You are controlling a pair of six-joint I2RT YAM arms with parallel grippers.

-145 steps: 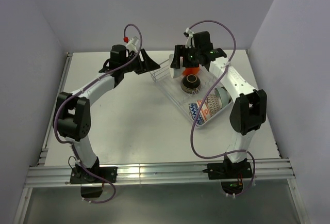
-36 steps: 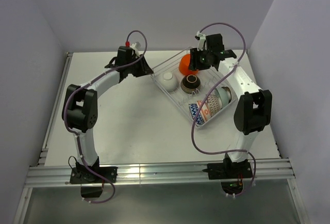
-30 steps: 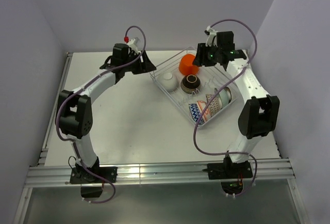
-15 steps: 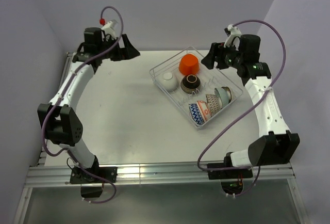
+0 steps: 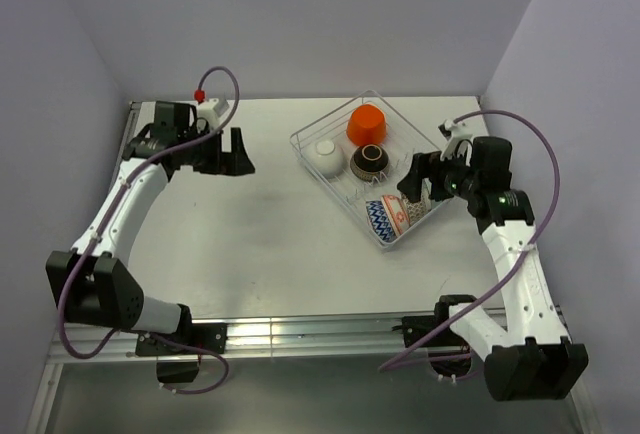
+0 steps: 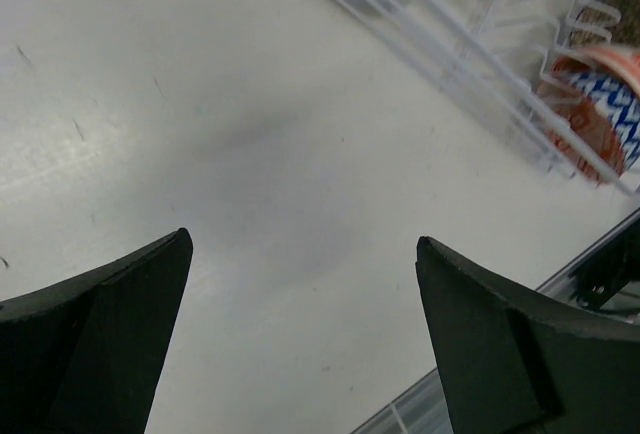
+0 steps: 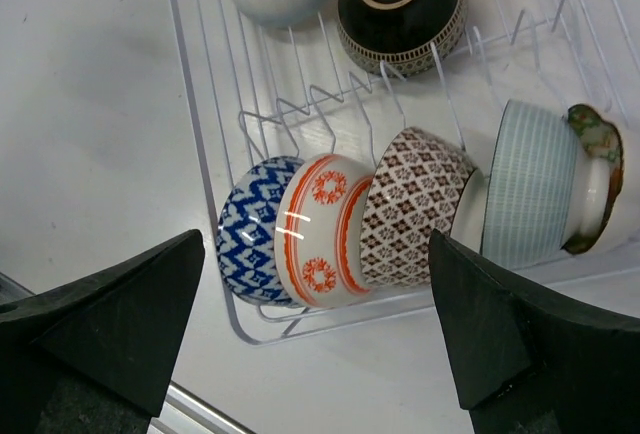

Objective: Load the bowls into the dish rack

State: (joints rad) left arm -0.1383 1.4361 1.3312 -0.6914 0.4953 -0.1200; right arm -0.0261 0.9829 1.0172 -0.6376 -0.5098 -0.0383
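The dish rack lies at an angle on the table's right half. At its far end sit an orange-red bowl, a white bowl and a dark brown bowl. The right wrist view shows a row on edge between the tines: blue zigzag bowl, patterned orange bowl, grey-brown bowl, pale teal bowl and flower-shaped bowl. My right gripper hangs open and empty above that row. My left gripper is open and empty over bare table left of the rack.
The table's metal front rail runs along the near edge. Purple walls close in on the left, back and right. The rack's near corner shows at the upper right of the left wrist view.
Both arms have pulled back from the rack's far end. The right gripper opened wider. The left gripper also opened and swung left.
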